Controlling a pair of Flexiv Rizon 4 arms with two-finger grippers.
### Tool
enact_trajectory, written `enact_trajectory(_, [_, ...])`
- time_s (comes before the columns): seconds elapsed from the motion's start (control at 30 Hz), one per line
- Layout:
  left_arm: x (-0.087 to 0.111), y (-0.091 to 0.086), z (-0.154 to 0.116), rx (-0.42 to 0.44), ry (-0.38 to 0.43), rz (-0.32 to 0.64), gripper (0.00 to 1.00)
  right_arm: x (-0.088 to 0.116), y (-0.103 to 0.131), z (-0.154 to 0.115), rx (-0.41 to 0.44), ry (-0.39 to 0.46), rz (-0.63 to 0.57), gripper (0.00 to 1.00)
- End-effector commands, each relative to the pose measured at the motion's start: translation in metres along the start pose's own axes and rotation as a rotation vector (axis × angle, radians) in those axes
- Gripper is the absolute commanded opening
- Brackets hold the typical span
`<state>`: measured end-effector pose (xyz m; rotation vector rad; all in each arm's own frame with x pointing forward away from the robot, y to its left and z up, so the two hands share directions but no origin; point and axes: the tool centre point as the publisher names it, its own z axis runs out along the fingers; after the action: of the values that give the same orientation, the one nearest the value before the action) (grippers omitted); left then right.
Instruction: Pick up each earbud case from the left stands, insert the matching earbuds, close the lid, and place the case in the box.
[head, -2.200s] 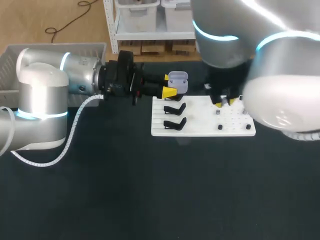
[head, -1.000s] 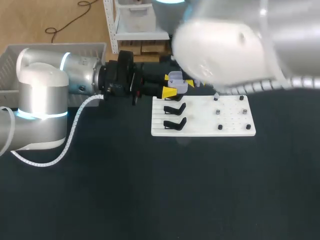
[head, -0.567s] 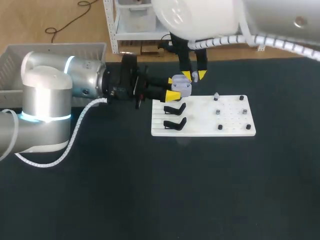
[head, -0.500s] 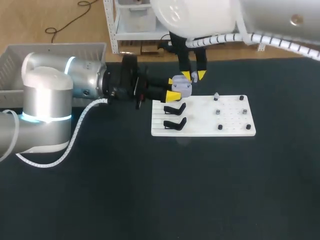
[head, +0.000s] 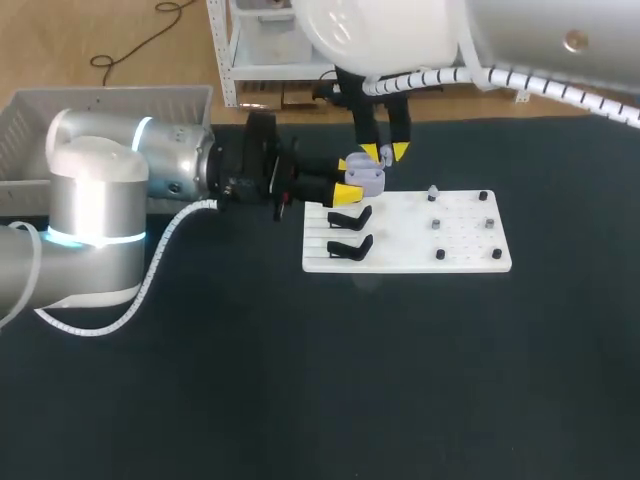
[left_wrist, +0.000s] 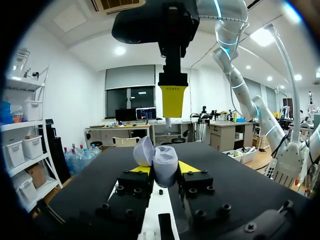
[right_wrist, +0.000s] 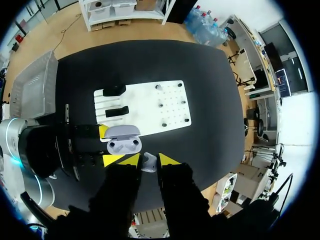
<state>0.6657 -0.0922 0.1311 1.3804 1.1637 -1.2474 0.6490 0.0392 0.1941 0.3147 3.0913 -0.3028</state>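
Over the black table (head: 300, 380), the left gripper (head: 347, 178) clamps the open case (right_wrist: 123, 140) above the far-left corner of the white board (head: 460, 255), and the right gripper (head: 385, 151) pinches an earbud (right_wrist: 148, 163) just over it, which looks like the insertion step, needing a straight, aligned drop.

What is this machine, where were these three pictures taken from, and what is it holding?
It is a robot with two arms working at a black table. One picture looks down from above and behind it. The other two come from a camera on each wrist, looking out along that arm's fingers.

The left gripper is shut on a small lilac earbud case with its lid open. The right gripper hangs just above the case, with a small earbud pinched between its yellow tips.

On the table lies a white board with two empty black stands and a few small dark pegs. A grey box sits off to the left.
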Motion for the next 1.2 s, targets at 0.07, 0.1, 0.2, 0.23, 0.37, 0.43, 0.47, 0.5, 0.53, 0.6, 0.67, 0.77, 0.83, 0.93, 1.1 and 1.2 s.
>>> enact_trajectory(0.07, [0.001, 0.000, 0.000, -0.002, -0.002, 0.002, 0.00, 0.005, 0.011, 0.004, 0.061, -0.033, 0.021, 0.00])
enact_trajectory(0.1, [0.001, 0.000, 0.000, -0.002, -0.002, 0.002, 0.00, 0.006, 0.012, 0.005, 0.066, -0.031, 0.039, 0.00])
enact_trajectory(0.2, [0.001, 0.000, 0.000, -0.002, -0.002, 0.002, 0.00, 0.005, 0.015, 0.005, 0.090, -0.018, 0.130, 0.00])
enact_trajectory(0.23, [0.001, 0.000, 0.000, -0.002, -0.002, 0.002, 0.00, 0.005, 0.015, 0.004, 0.090, -0.010, 0.162, 0.00])
enact_trajectory(0.37, [0.001, 0.000, 0.000, -0.002, -0.002, 0.002, 0.00, 0.005, 0.014, 0.004, 0.108, 0.002, 0.285, 0.00])
enact_trajectory(0.43, [0.001, 0.000, 0.000, -0.002, -0.002, 0.002, 0.00, 0.005, 0.014, 0.004, 0.097, 0.004, 0.315, 0.00])
enact_trajectory(0.47, [0.001, 0.000, 0.000, -0.002, -0.002, 0.002, 0.00, 0.005, 0.014, 0.003, 0.090, 0.004, 0.323, 0.00])
enact_trajectory(0.5, [0.001, 0.000, 0.000, -0.002, -0.002, 0.002, 0.00, 0.005, 0.013, 0.002, 0.087, 0.004, 0.327, 0.00])
enact_trajectory(0.53, [0.001, 0.000, 0.000, -0.002, -0.002, 0.002, 0.00, 0.005, 0.013, 0.002, 0.087, 0.004, 0.327, 0.00])
enact_trajectory(0.6, [0.001, 0.000, 0.000, -0.002, -0.002, 0.002, 0.00, 0.005, 0.013, 0.002, 0.087, 0.004, 0.327, 0.00])
enact_trajectory(0.67, [0.001, 0.000, 0.000, -0.002, -0.002, 0.002, 0.00, 0.005, 0.013, 0.002, 0.087, 0.004, 0.327, 0.00])
enact_trajectory(0.77, [0.001, 0.000, 0.000, -0.002, -0.002, 0.002, 0.00, 0.005, 0.013, 0.002, 0.087, 0.004, 0.327, 0.00])
enact_trajectory(0.83, [0.001, 0.000, 0.000, -0.002, -0.002, 0.002, 0.00, 0.005, 0.013, 0.002, 0.087, 0.004, 0.327, 0.00])
enact_trajectory(0.93, [0.001, 0.000, 0.000, -0.002, -0.002, 0.002, 0.00, 0.001, 0.016, 0.005, 0.094, 0.015, 0.331, 0.00])
enact_trajectory(1.1, [0.001, 0.000, 0.000, -0.002, -0.002, 0.002, 0.00, -0.001, 0.018, 0.010, 0.100, 0.038, 0.394, 0.00])
enact_trajectory(1.2, [0.001, 0.000, 0.000, -0.002, -0.002, 0.002, 0.00, -0.003, 0.018, 0.012, 0.112, 0.053, 0.425, 0.00])
